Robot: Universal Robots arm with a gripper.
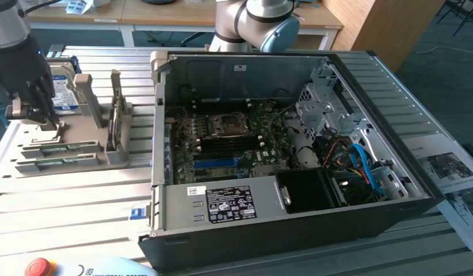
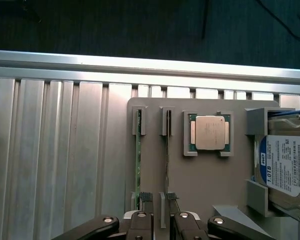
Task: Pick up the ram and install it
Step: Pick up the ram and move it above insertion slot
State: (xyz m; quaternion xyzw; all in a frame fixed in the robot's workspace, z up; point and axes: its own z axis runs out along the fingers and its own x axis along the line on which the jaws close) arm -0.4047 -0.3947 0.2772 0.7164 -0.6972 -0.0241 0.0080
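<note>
Exterior view: gripper (image 1: 38, 118) low over the grey holder (image 1: 91, 154) on the counter (image 1: 68, 201), at the exterior view's left; ram (image 1: 58, 150) on edge in its slot. Wrist view: fingers (image 2: 146, 197) parted, gripping nothing, at the slot ends. Best to centre on one stick, descend square, and close on its flat faces.

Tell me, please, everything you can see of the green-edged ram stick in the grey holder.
The ram is a long, thin green circuit board seen edge-on, standing on its long edge in a slot of the grey holder. Grey posts clasp both ends. A second stick stands parallel beside it, apart. The gripper hangs near one end, jaws open, apparently not touching it.
</note>
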